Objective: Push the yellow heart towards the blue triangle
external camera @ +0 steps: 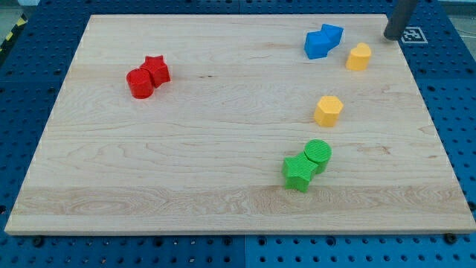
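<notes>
The yellow heart [358, 56] lies near the view's top right on the wooden board [223, 186]. Just to its left and a little higher sit two touching blue blocks: the nearer one [317, 45] looks like a cube, and the triangle is behind it at the upper right. A small gap separates the heart from the blue blocks. My tip [389, 36] is at the board's top right corner, to the right of and above the heart, not touching it.
A yellow hexagon [328, 110] lies below the heart. A green cylinder [317, 154] and a green star [298, 172] touch at the lower right. A red star [157, 69] and a red cylinder [139, 83] touch at the upper left.
</notes>
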You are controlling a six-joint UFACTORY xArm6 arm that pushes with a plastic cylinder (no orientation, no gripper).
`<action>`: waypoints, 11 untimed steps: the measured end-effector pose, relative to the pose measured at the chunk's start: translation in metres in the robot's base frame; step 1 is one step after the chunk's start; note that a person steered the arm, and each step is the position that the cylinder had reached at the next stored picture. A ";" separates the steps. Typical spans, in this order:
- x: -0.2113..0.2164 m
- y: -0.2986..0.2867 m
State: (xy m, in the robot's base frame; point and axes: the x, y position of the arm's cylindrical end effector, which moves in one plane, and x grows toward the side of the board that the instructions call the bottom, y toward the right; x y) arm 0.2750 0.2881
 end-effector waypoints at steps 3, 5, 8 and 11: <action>0.073 -0.097; 0.084 -0.160; 0.086 -0.126; 0.020 -0.152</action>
